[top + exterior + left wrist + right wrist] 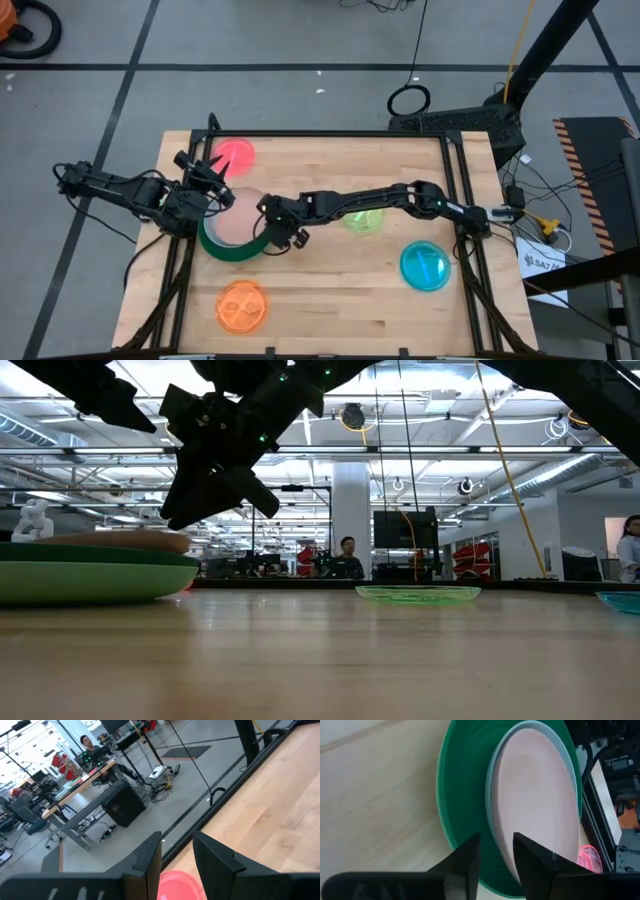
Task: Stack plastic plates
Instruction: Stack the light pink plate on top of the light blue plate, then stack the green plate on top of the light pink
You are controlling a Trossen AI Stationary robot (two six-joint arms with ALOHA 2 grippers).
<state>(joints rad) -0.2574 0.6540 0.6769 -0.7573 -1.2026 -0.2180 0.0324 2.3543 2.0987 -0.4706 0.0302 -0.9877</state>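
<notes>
Wooden table (330, 290) bears round, glossy plates stacked in dark green plate (232, 250).

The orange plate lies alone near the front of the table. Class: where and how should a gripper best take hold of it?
Grip the orange plate at its raised rim, probably from above with one finger inside the lip and one outside. It lies flat and shallow on the table, so only the rim offers purchase; every side looks clear.

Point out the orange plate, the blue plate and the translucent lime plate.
orange plate (241, 306), high view, centre of its face.
blue plate (425, 266), high view, centre of its face.
translucent lime plate (418, 594), low view, middle of its near rim.
</notes>
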